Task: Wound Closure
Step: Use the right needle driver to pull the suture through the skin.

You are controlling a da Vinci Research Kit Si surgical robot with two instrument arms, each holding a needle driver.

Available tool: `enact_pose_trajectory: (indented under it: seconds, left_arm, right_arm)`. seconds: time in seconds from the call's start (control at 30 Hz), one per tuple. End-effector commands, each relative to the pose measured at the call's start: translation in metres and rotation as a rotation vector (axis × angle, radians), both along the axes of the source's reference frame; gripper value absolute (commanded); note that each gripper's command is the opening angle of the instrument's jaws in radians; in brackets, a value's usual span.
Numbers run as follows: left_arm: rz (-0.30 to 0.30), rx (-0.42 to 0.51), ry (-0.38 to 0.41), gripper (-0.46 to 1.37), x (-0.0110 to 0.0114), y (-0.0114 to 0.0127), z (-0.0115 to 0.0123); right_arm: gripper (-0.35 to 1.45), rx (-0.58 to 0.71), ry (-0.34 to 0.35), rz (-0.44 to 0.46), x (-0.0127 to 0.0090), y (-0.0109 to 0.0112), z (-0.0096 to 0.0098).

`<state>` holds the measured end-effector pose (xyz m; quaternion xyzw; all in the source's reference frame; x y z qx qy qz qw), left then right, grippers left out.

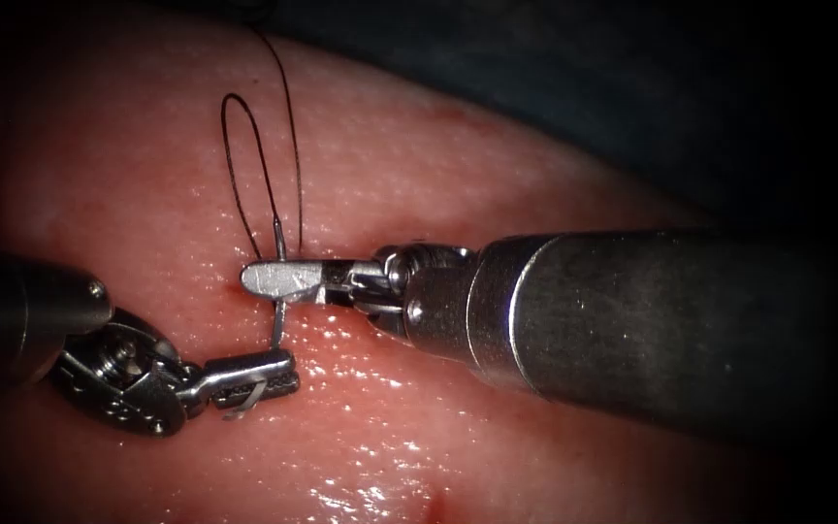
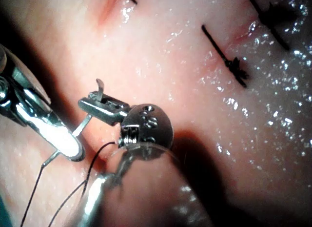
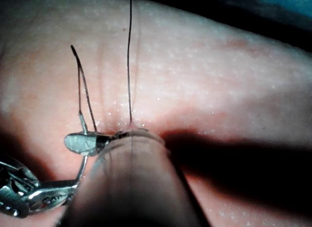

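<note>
The curved needle is held by both tools just above the tissue; it does not look to be in it. My right tool is shut on it near the thread end, and the tail pokes out above the jaws. My left tool is shut on it near the pointed end, whose tip sticks out past the jaws. Dark thread loops up from the needle's tail, and a second strand meets the tissue beside the right tool. The left wrist view shows the needle spanning the left tool and right tool.
Finished dark stitches cross the cut farther along in the left wrist view. The right tool's thick shaft lies low over the tissue. A small red spot marks the wet tissue near the front. Thread runs straight up from the tissue.
</note>
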<state>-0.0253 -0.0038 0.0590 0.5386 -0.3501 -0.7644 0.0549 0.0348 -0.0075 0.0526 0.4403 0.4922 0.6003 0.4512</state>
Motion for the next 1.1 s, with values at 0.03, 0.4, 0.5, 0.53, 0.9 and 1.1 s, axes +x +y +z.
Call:
enact_pose_trajectory:
  seconds: [0.03, 0.4, 0.5, 0.53, 0.9, 1.1]
  left_arm:
    - [0.007, 0.004, 0.004, -0.35, 0.0, 0.0, 0.0]
    - [0.007, 0.004, 0.004, -0.35, 0.0, 0.0, 0.0]
    - [0.008, 0.005, 0.004, -0.35, 0.0, 0.0, 0.0]
    - [0.008, 0.005, 0.004, -0.35, 0.0, 0.0, 0.0]
    - [0.016, -0.002, 0.004, -0.35, 0.0006, 0.0002, -0.0001]
    - [0.006, 0.001, -0.004, -0.35, 0.0014, 0.0004, -0.0004]
  right_arm:
    - [-0.35, 0.001, -0.006, -0.001, 0.0, 0.0, 0.0]
    - [-0.02, 0.002, -0.005, -0.001, 0.0, 0.0, -0.0001]
    - [0.59, 0.001, -0.003, 0.001, 0.0, -0.0001, -0.0001]
    - [0.66, 0.001, -0.001, 0.002, 0.0, -0.0001, -0.0001]
    - [1.05, 0.001, 0.021, 0.011, -0.0005, 0.0001, -0.0005]
    - [1.06, 0.001, 0.025, 0.004, -0.0011, 0.0, -0.0006]
